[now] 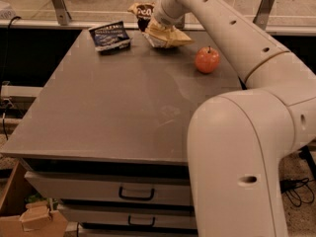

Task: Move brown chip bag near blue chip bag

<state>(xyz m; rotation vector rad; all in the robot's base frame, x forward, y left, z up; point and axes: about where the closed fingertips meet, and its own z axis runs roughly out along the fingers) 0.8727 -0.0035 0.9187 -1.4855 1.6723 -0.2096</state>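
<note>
The brown chip bag [167, 36] is crumpled at the far edge of the table [123, 107], cream side forward with its dark top [143, 12] sticking up behind. My gripper [156, 25] reaches it from the right and is opening on its upper part, letting it go tilted just over the tabletop. The blue chip bag [109, 36] lies flat at the far left of the table, a short gap to the left of the brown bag.
A red apple [207, 60] sits on the table to the right of the brown bag, under my forearm. My arm's large elbow [242, 162] fills the right foreground. Drawers [136, 194] are below the tabletop, and a metal rail [59, 4] runs behind it.
</note>
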